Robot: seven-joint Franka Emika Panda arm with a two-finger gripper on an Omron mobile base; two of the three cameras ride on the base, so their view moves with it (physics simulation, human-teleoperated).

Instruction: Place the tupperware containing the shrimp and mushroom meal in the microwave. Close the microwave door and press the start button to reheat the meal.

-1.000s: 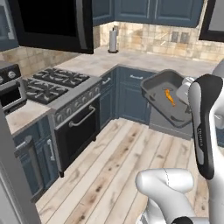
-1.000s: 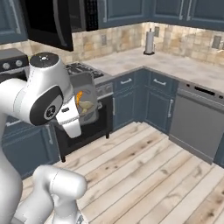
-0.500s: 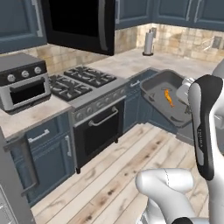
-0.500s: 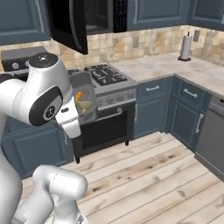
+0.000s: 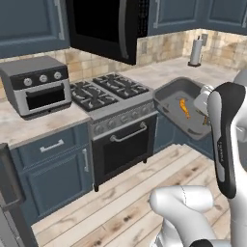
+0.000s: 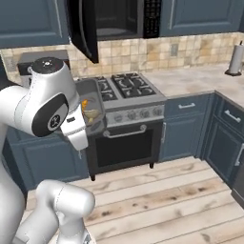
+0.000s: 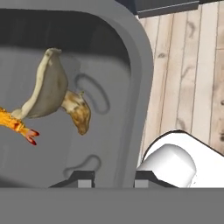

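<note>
My gripper [image 7: 114,179] is shut on the near rim of the tupperware [image 7: 140,65], one finger inside the wall and one outside. The greyish tub [image 5: 176,108] hangs level in the air to the right of the stove, at counter height. Inside it lie an orange shrimp [image 7: 17,124] and tan mushroom pieces [image 7: 50,87]. In the right base view the tub [image 6: 95,97] shows past my wrist and hand. The black microwave [image 6: 124,19] sits above the stove with its cavity dark. The microwave door [image 6: 82,28] stands swung open to the left, and its outer face [image 5: 96,24] shows its curved handle.
A gas stove [image 5: 108,91] with an oven below stands under the microwave. A small grey countertop oven [image 5: 38,87] sits on the counter to its left. A paper towel roll [image 5: 195,52] stands in the far corner. Blue cabinets line the walls above wooden floor.
The whole scene has slid sideways in both base views as the base moved; stove and microwave now sit nearer the centre. The tub stays in the gripper, held the same way.
</note>
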